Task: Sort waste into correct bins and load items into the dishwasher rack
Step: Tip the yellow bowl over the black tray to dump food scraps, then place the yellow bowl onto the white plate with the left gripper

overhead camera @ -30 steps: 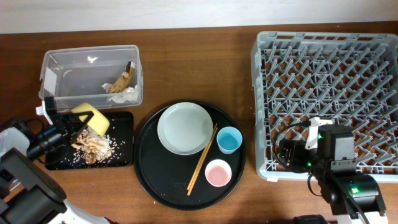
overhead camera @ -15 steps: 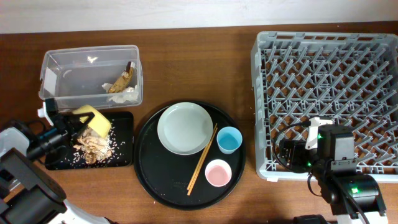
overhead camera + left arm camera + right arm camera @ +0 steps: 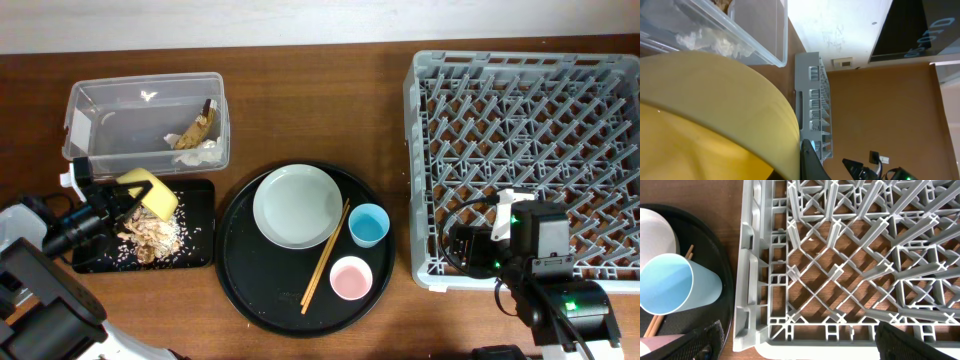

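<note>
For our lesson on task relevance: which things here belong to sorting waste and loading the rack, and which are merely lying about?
Job: tissues, wrapper, food scraps, clear tub, shallow black tray, plate, yellow bowl, blue cup, pink cup, chopsticks, rack.
Lying about: round black tray, wooden table.

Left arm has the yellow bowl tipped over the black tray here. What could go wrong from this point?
1. The left gripper holds the small yellow bowl tilted at the far edge of the shallow black tray, beside the clear tub. Scraps could miss the tray and land on the table or in the tub.
2. The chopsticks appear to rest against the plate. Lifting the plate first might send them rolling toward the blue cup.
</note>
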